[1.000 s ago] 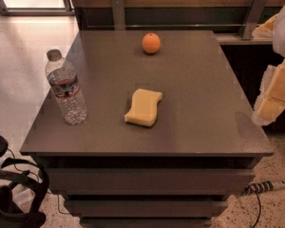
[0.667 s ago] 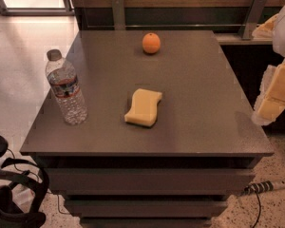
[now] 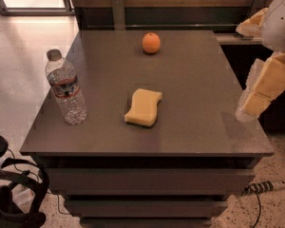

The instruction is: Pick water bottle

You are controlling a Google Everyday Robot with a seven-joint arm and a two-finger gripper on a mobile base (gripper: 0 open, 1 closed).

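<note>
The water bottle (image 3: 65, 89) stands upright near the table's left edge. It is clear and ribbed, with a grey cap and a dark label band. My gripper (image 3: 256, 96) shows as pale cream parts at the right side of the view, over the table's right edge. It is far from the bottle, with the whole width of the table between them, and nothing shows in it.
A yellow sponge (image 3: 143, 107) lies mid-table, right of the bottle. An orange (image 3: 151, 42) sits at the back centre. The dark table (image 3: 199, 70) has drawers below. A black object (image 3: 9, 194) lies on the floor at lower left, a cable (image 3: 261, 188) at lower right.
</note>
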